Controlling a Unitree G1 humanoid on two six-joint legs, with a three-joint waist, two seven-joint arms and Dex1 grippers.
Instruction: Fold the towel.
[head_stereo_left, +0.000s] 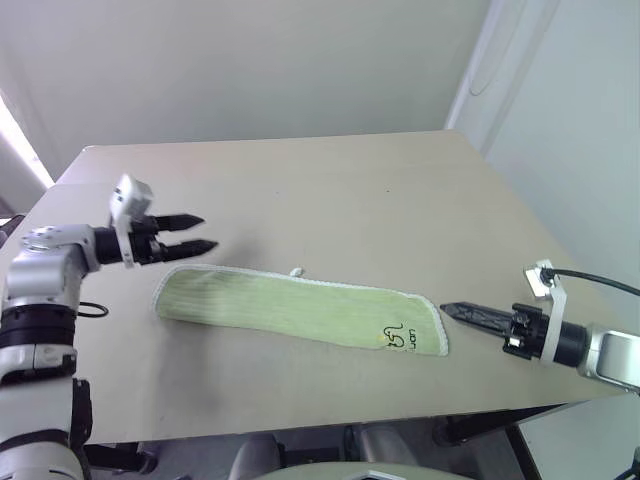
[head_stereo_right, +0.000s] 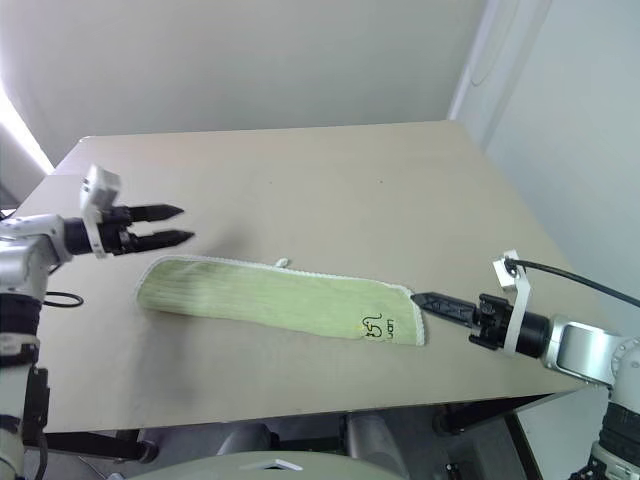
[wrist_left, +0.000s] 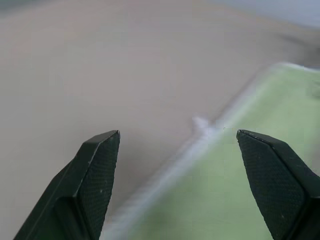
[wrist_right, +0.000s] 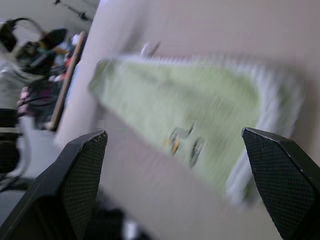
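Right hand (head_stereo_left: 448, 310) released just off the towel (head_stereo_left: 300, 308), a long strip flat on the worktop (head_stereo_left: 350, 190); left hand (head_stereo_left: 205, 233) released above far end: next fold end-to-end, pinch corners squarely, keep edges aligned.

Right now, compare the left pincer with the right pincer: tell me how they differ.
The left pincer hovers just off the towel's plain end; the right pincer sits at the end with the dark scribbled marks. The left pincer's two fingers show stacked with a gap between them, while the right pincer looks like one thin point from the head views. Both are open and hold nothing.
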